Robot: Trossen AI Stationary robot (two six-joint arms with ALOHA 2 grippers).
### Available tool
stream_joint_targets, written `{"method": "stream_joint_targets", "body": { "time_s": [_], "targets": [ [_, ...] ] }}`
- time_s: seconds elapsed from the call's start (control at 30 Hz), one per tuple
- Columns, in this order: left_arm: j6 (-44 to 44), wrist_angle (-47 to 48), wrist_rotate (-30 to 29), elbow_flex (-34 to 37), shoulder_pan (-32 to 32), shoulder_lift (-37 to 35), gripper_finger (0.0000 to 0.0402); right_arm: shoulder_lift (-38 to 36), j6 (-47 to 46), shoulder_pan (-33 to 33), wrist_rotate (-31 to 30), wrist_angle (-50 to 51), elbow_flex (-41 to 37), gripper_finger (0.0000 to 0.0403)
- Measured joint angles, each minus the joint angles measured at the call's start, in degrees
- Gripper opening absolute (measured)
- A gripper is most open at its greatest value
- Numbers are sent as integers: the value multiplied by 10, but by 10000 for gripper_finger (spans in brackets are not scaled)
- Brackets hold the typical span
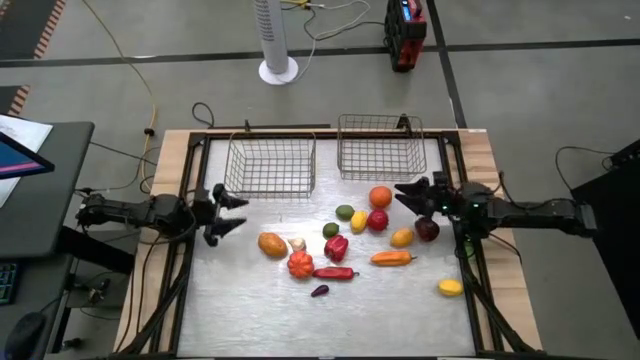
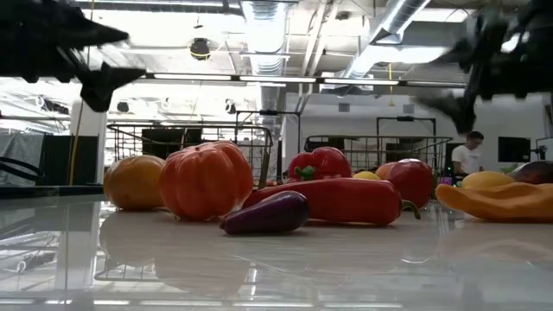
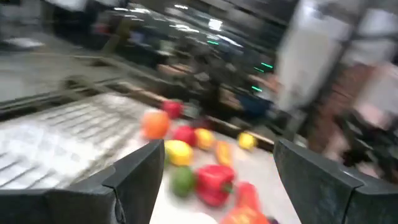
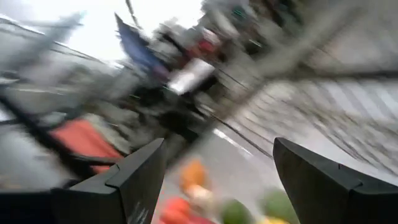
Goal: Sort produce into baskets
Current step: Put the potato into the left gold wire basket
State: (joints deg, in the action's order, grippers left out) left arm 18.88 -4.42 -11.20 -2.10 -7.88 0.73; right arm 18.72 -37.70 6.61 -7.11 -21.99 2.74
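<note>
The produce lies loose in the middle of the table: an orange [image 1: 380,197], a red pepper [image 1: 336,247], a ribbed orange-red piece [image 1: 300,264], a long orange pepper, a purple eggplant [image 1: 320,291] and several more. Two wire-mesh baskets [image 1: 270,165] [image 1: 380,147] stand side by side at the far edge. My left gripper [image 1: 238,212] is open and empty, left of the pile, near the left basket's front. My right gripper [image 1: 402,196] is open and empty, just right of the orange. Both hang above the table in the low view, the left [image 2: 104,60] and the right [image 2: 467,78].
A lone yellow piece [image 1: 450,287] lies near the table's right front. A dark red piece [image 1: 427,230] lies under my right arm. A black frame [image 1: 200,140] borders the table. A person [image 2: 467,155] stands in the room beyond the table.
</note>
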Motion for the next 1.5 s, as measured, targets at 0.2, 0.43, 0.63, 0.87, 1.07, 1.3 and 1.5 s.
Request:
{"method": "stream_joint_targets", "body": {
  "time_s": [0.2, 0.43, 0.63, 0.87, 1.07, 1.3, 1.5],
  "targets": [
    [-105, 53, -56, -28, -5, 22, 290, 71, 68, -104, -76, -49, 40, 323],
    [-111, 54, -76, -99, -6, 196, 290, 250, 109, -206, -196, -48, 135, 323],
    [-93, 112, -21, -197, -8, 393, 290, 401, 155, -213, -228, -38, 237, 323],
    [-99, 270, 73, -305, -48, 569, 290, 489, 200, -206, -228, -20, 313, 323],
    [-104, 303, 42, -365, -71, 673, 290, 512, 198, -206, -228, -19, 320, 323],
    [-165, 314, 23, -404, -74, 769, 290, 519, 198, -219, -228, -20, 320, 323],
    [-190, 313, 13, -410, -74, 836, 290, 519, 198, -220, -228, -15, 320, 323]
  ]
}}
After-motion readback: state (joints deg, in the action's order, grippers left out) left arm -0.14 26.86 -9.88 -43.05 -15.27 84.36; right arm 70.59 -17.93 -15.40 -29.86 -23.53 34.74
